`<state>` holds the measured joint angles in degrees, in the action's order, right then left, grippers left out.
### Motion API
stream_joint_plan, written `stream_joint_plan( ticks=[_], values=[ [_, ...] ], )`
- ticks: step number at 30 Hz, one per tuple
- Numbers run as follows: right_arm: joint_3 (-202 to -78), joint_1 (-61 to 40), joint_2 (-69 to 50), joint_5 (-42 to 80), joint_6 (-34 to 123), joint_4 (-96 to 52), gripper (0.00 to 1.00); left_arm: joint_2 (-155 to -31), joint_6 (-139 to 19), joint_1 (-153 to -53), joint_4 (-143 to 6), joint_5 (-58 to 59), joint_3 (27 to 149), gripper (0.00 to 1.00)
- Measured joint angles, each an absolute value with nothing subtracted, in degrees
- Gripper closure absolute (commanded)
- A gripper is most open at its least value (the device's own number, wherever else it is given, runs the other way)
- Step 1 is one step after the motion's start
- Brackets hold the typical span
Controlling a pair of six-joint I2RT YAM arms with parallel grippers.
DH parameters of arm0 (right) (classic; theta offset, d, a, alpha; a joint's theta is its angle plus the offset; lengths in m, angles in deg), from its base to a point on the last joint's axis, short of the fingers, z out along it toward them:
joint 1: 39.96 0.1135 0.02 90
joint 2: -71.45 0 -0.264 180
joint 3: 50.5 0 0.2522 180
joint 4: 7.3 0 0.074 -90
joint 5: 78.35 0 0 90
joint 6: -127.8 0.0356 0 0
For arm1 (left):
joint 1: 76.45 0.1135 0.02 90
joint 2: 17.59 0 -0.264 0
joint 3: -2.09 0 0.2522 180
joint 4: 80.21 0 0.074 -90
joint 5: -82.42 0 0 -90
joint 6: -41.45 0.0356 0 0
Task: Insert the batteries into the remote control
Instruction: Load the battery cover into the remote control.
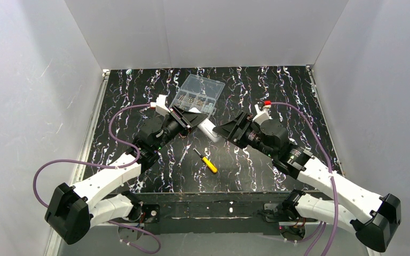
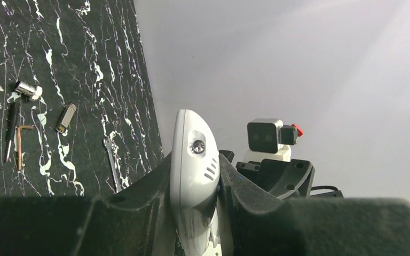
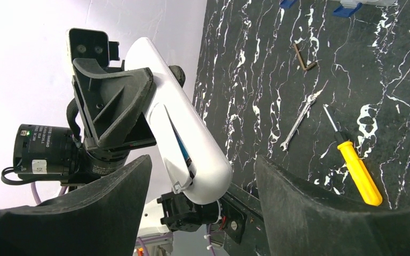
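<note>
My left gripper (image 1: 188,118) is pinching the slim white plastic remote control (image 3: 192,138) hard on both of its long sides. The remote is up in the air over the middle of the black marble-look table (image 1: 139,96), and it is tilted. It sticks out of the left fingers toward my right arm.

My right gripper (image 1: 221,130) has its two black fingers (image 3: 309,213) spread wide and holds nothing. The free end of the remote is just in front of it, in the gap I see from the right wrist.

There is an open slot in the side of the remote, and a thin blue strip (image 3: 181,148) shows inside. I cannot tell if it is a battery.

A yellow-handled screwdriver (image 1: 206,160) lies on the table near my arms. A small silver wrench (image 3: 299,122) lies just beside it. A clear plastic box with little compartments (image 1: 197,92) sits at the far side.
</note>
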<state>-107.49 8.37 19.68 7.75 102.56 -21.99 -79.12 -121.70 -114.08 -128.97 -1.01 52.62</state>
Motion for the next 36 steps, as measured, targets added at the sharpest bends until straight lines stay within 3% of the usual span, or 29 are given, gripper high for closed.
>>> stream_joint_plan(
  ticks=[25, 36],
  values=[
    [-107.47, 7.30, 17.61, 10.59, 104.65, -18.91, 0.71, -79.10, -122.74, -114.04, -129.14, -1.80, 52.62, 1.00],
    [-107.47, 7.28, 17.61, 10.57, 104.52, -18.76, 0.72, -79.12, -123.05, -114.01, -129.14, -1.93, 52.62, 1.00]
  ],
)
